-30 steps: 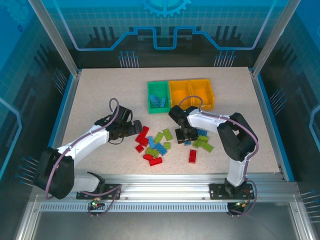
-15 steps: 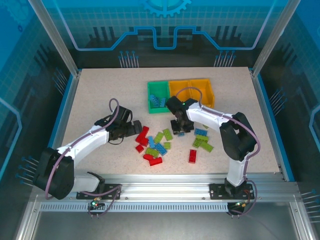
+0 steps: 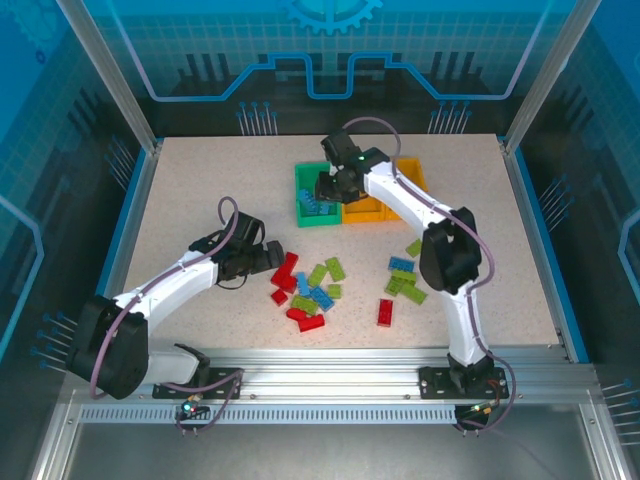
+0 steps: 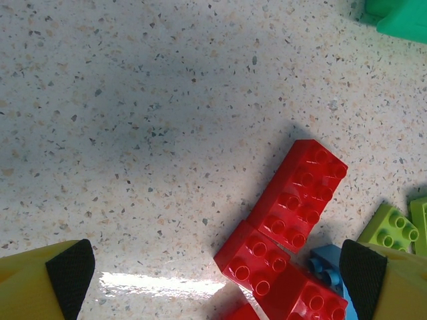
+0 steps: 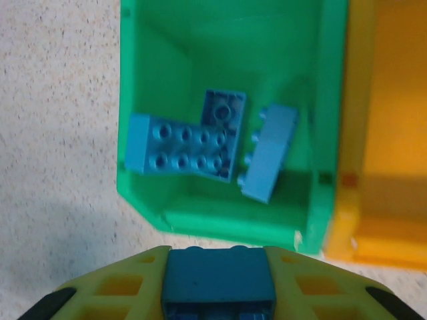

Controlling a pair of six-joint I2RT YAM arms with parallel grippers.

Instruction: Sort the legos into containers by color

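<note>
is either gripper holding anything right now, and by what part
The right gripper pinches a blue lego by its two opposite side faces, at the green bin. The left gripper is open and holds nothing.

In the left wrist view, the green plastic bin point(image 4: 400, 17) is cut down to a corner by the edge at 1 o'clock. A lime green studded brick point(image 4: 389, 227) runs off at 4 o'clock. A light blue studded brick point(image 4: 325, 265) lies half hidden behind a black finger pad point(image 4: 363, 270). The right wrist view is blurred. There the dark blue studded brick point(image 5: 219, 283) is cut off at 6 o'clock and the orange-yellow plastic bin point(image 5: 390, 133) at 3 o'clock. From above, the white right arm point(image 3: 395, 195) covers part of that bin.
</note>
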